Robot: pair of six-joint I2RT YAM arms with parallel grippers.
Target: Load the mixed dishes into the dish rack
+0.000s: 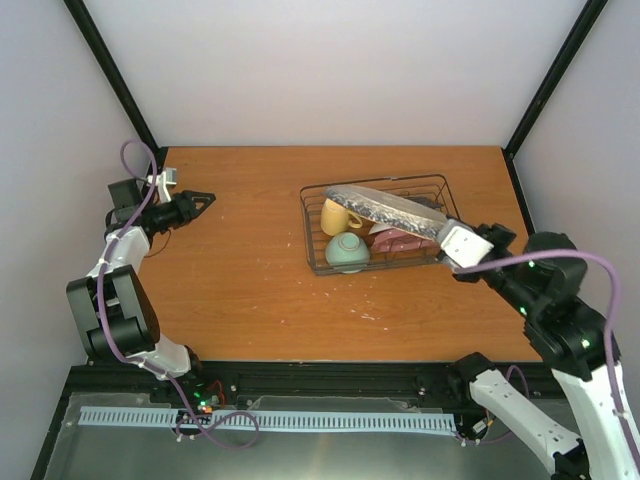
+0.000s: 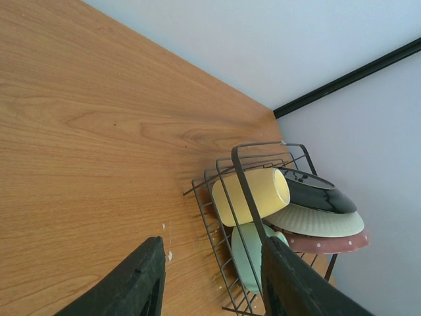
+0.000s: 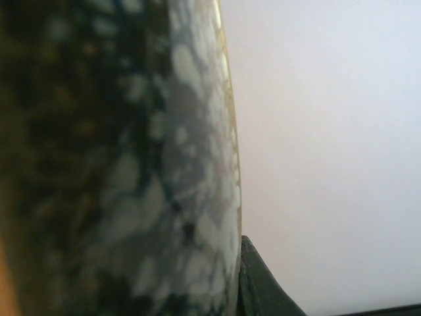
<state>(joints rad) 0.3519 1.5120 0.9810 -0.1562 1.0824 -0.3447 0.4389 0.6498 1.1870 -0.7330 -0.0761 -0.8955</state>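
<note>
Wood-grain brown is seen across the counter (image 1: 250, 290), on which the black wire dish rack (image 1: 400, 181) is set towards the far right, well apart from the left arm.

Over the rack a speckled grey plate (image 1: 395, 208) is held tilted, its left end raised above the far left corner and its right end pinched at the rim by the right gripper (image 1: 450, 240). The right jaws are closed narrowly on that rim. In the right wrist view the mottled grey surface of the plate (image 3: 131, 164) fills the left half, blurred by closeness, and only part of one dark finger (image 3: 263, 289) is shown beneath it.

Under the held plate three more plates are stacked in the right part of the rack: a black plate on top, then a cream plate (image 2: 316, 222), and a pinkish-brown plate with pale dots (image 2: 329, 242) below.

The mint-green bowl (image 1: 347, 252) is lodged in the near left corner of the rack, its foot ring showing upward. Just behind it the yellow mug (image 1: 335, 215) stands upside down.

The left gripper (image 1: 205, 199) is held over the bare far left of the counter, pointed towards the rack. Its jaws are parted moderately and nothing is held between them.
</note>
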